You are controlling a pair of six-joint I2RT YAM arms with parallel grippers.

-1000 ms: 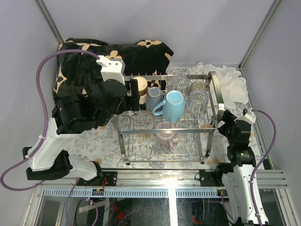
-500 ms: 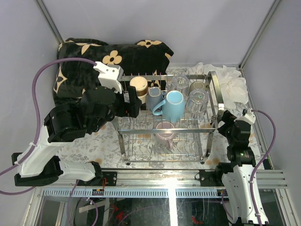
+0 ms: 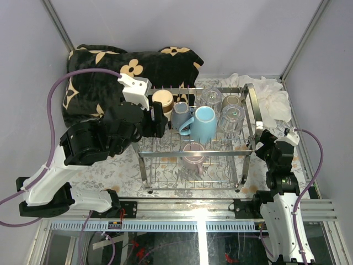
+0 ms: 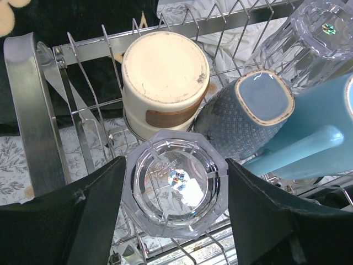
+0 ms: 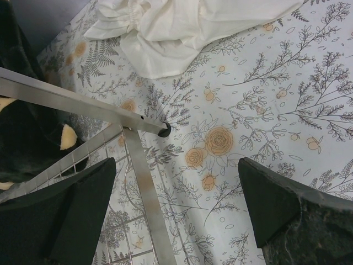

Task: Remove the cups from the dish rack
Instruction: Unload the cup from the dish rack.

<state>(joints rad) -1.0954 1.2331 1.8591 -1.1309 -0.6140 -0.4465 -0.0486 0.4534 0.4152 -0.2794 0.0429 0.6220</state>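
Here, the inverted clear faceted glass [image 4: 175,190], lower centre in the chrome wire dish rack [image 4: 30,110], stands squarely between the fingers of the left gripper [image 4: 175,163]; actual grip cannot be told. The right gripper [image 5: 176,165] is spread, empty.

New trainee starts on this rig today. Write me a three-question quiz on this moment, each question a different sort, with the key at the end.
1. True or false: the right gripper holds a cup.
2. What stands between the left gripper's fingers? A) a clear glass B) a cream cup C) a light blue mug
3. Fill in: nearest the arm bases in the dish rack stands a ____ mug.
Key: 1 false, it hangs open over the floral tablecloth. 2 A. 3 pink.
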